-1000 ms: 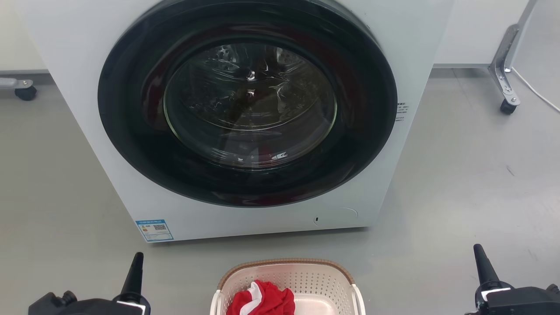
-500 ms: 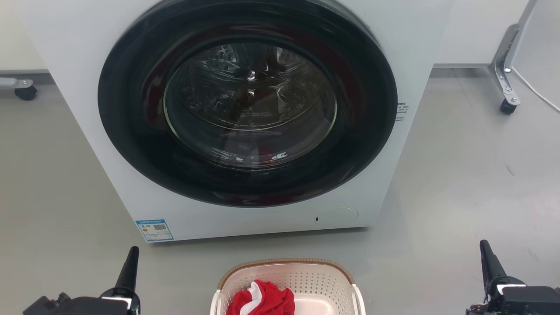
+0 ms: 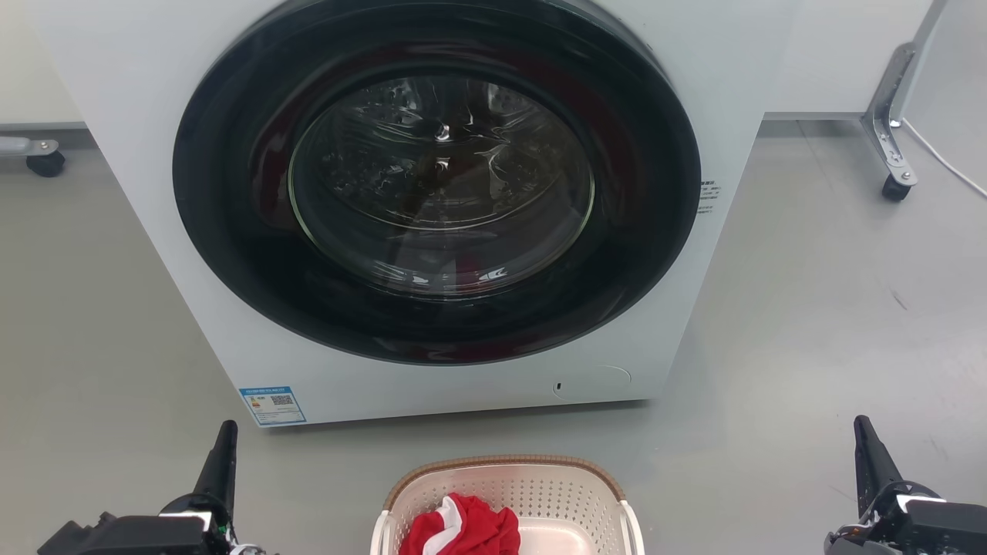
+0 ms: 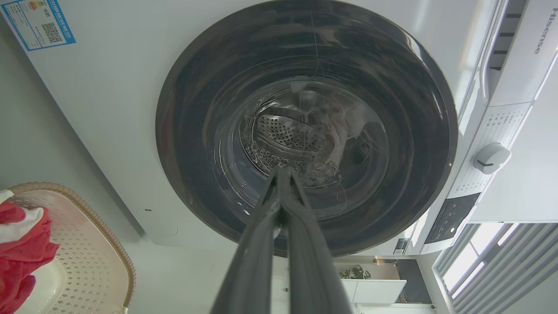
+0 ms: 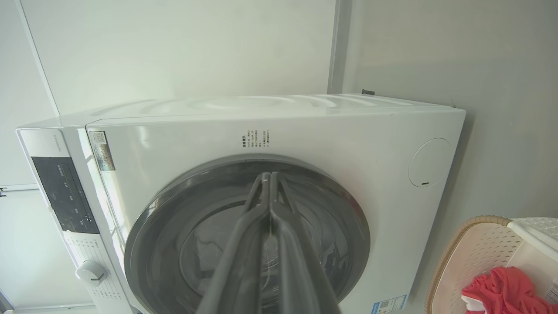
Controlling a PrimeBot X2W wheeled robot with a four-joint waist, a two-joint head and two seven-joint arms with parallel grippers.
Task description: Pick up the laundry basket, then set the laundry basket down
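Note:
The laundry basket point(image 3: 540, 487), cream-white and perforated with a brown woven rim, stands on the floor at the bottom centre of the head view, in front of the washer. A red and white cloth point(image 3: 463, 528) lies inside it. The basket point(image 4: 89, 257) also shows at the lower left of the left wrist view, and the basket point(image 5: 479, 253) at the lower right of the right wrist view. My left gripper point(image 3: 224, 443) is at the lower left, well clear of the basket, fingers pressed together with nothing between them. My right gripper point(image 3: 867, 443) is at the lower right, likewise shut and empty.
A white front-loading washing machine point(image 3: 193, 254) with a closed dark round door point(image 3: 439, 177) stands just behind the basket. A wheeled metal stand leg point(image 3: 890, 146) is at the right, another caster point(image 3: 42, 158) at the far left. Grey floor lies on both sides.
Both grippers have drifted outward and slightly up the head view, the left one leftward, the right one rightward, away from the basket. The basket and cloth have not moved.

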